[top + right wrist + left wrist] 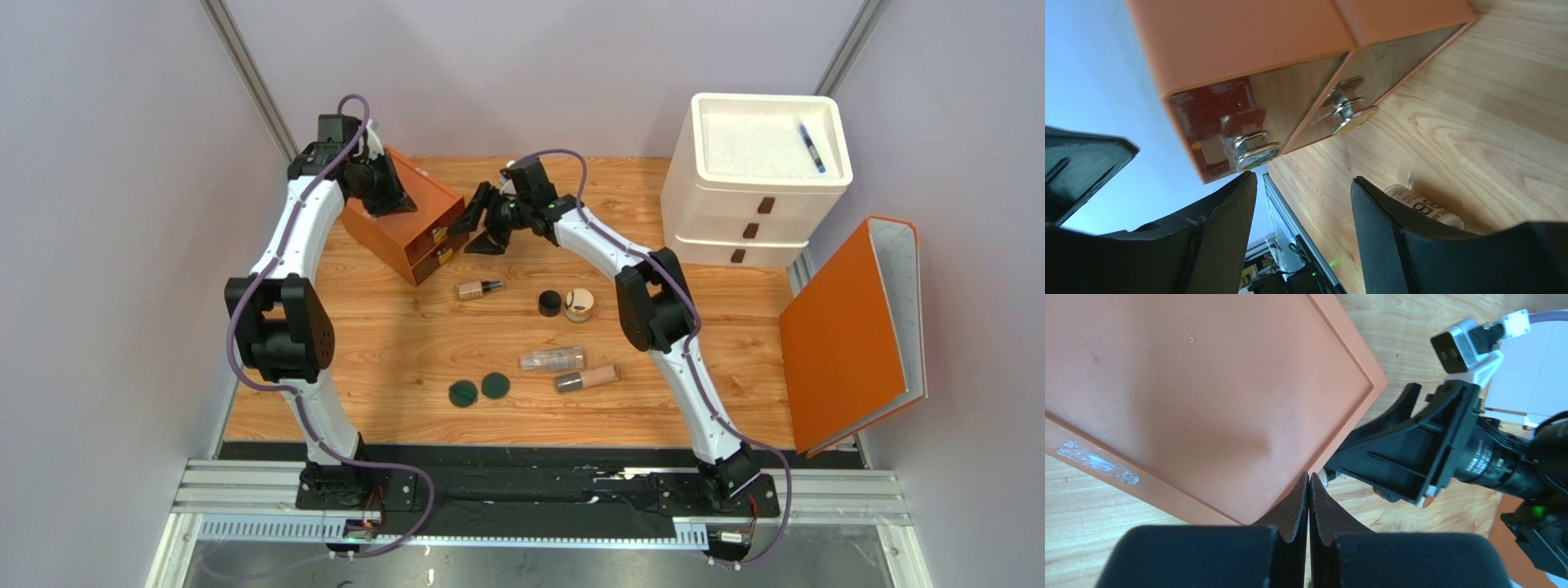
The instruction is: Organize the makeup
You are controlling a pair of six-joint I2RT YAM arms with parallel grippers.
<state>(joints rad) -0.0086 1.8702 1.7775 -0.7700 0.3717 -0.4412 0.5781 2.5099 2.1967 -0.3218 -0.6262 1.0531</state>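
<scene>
Seven makeup pieces [552, 359] lie loose on the desk [393, 355] in front of the orange drawer box [411, 239]. My right pincer [1303, 184] stands parted and empty just before the box's knobs [1254, 150]; my left pincer [1309, 484], pressed shut, hangs over the box's top. I judge drawer-opening is in hand: next, centre on one knob, pinch, pull straight.

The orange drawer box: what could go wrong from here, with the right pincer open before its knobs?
The right pincer is open near two small shiny knobs; it may slip off or take the wrong one.
A pull may drag the whole orange drawer box; the shut left pincer over its top may not hold it.
The near bottle may get knocked.
</scene>
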